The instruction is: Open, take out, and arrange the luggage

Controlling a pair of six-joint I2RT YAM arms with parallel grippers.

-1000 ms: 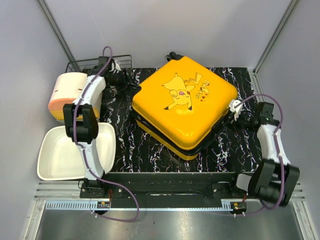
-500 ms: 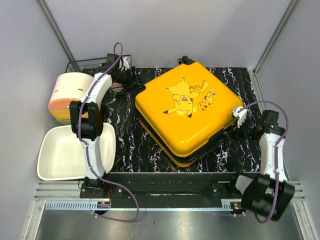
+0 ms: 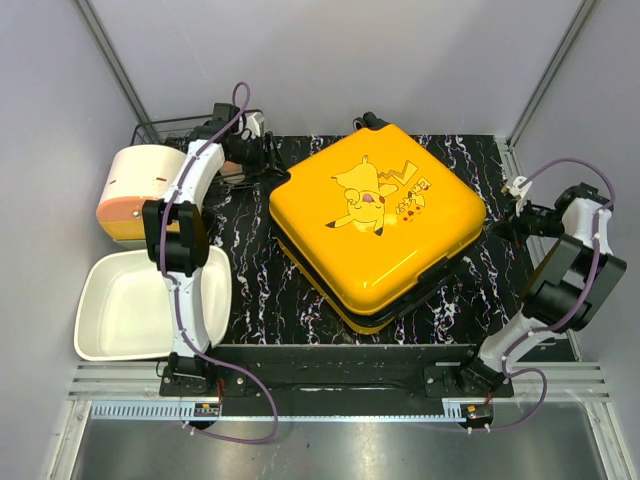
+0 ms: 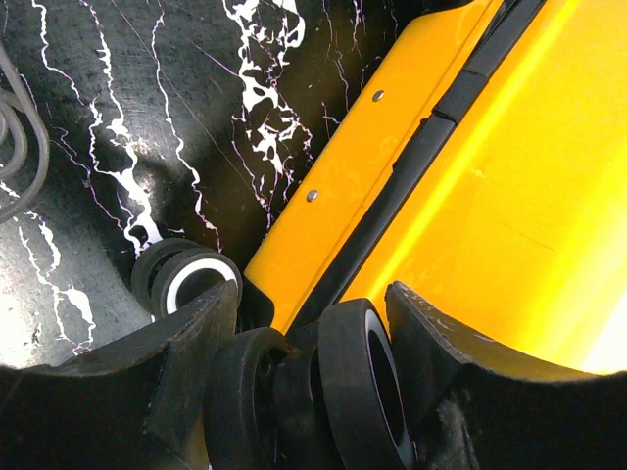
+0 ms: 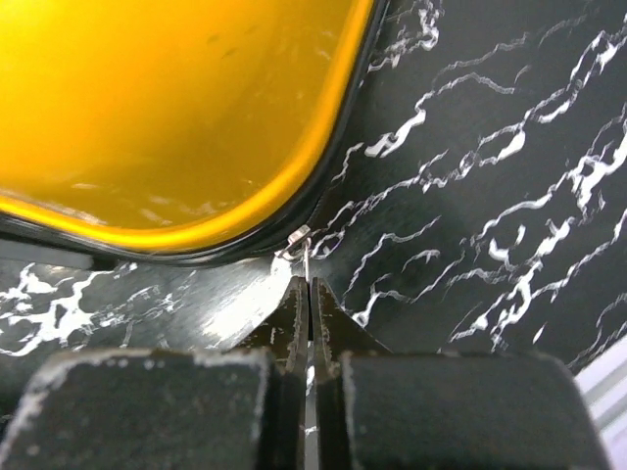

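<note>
Top camera: the yellow suitcase (image 3: 375, 235) lies flat in the middle of the black marbled mat (image 3: 250, 290), cartoon print facing up and lid down. A dark seam shows along its near edge. It sits turned at an angle, with one corner pointing toward the arms' bases.

The left gripper (image 3: 262, 155) is reaching to the far left corner of the case, right by the wheels. On the left wrist camera its fingers (image 4: 186, 362) stand well apart on either side of a black twin wheel (image 4: 362, 382). They sit close against it, and I can't tell whether they are squeezing it or just straddling it. A second wheel (image 4: 186, 279), this one with a white ring, rests on the mat just beside it.

Over on the right, the right gripper (image 3: 503, 222) is at the case's right corner, pointing in at it. The right wrist camera shows its fingers pressed fully together on a thin metal zip pull (image 5: 302, 243) at the black rim of the yellow shell.

Off the mat on the left are a white tray (image 3: 110, 330), a cream-and-orange tub (image 3: 135, 185) behind it, and a wire basket (image 3: 165, 128) at the back.
</note>
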